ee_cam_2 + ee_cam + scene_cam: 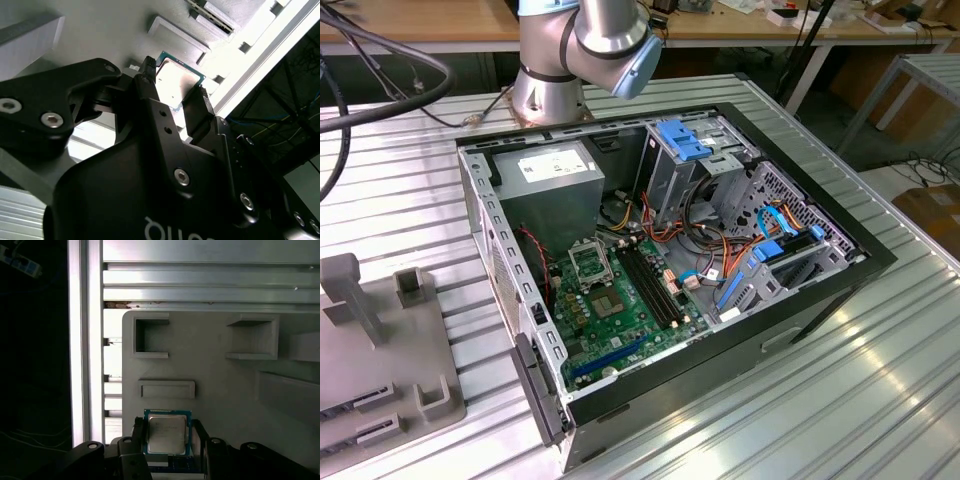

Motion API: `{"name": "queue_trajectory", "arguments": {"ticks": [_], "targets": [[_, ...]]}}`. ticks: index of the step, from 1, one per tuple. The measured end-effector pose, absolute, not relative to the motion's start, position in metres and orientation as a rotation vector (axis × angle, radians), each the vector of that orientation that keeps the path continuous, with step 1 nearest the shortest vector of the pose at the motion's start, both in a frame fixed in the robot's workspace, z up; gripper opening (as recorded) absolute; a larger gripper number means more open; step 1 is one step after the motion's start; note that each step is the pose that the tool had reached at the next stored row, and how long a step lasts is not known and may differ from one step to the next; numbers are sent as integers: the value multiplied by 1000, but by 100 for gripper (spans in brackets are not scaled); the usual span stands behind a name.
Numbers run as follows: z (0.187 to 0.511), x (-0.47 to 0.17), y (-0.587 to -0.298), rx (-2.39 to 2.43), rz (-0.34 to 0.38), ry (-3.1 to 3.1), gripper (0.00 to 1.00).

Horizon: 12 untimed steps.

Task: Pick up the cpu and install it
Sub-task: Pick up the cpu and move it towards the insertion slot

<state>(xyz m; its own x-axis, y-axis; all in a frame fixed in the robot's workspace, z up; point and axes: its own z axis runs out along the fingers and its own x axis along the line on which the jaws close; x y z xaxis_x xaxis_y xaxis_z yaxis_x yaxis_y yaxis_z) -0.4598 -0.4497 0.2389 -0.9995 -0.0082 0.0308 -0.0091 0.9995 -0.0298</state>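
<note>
The cpu [167,434], a small square chip with a silver-grey face and a green rim, sits between the two black fingers of my gripper [169,429] in both wrist views. The fingers [148,70] press against opposite edges of the cpu [178,82]. Behind it lies the grey fixture tray [220,390] with its moulded pockets. In the exterior view the open computer case [800,300] lies on its side, with the green circuit board [620,315] and its black socket [588,262] facing up.
The arm's base [552,90] stands behind the case on the ribbed aluminium table [880,400]. The grey tray [380,350] with upright posts is at the exterior view's left. Cables, drive bays and a power supply [548,175] crowd the case around the board.
</note>
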Motion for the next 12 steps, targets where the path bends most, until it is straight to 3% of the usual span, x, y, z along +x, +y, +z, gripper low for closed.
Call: {"name": "queue_trajectory", "arguments": {"ticks": [12], "targets": [[244,-460,-450,14,47,-3111,47]]}}
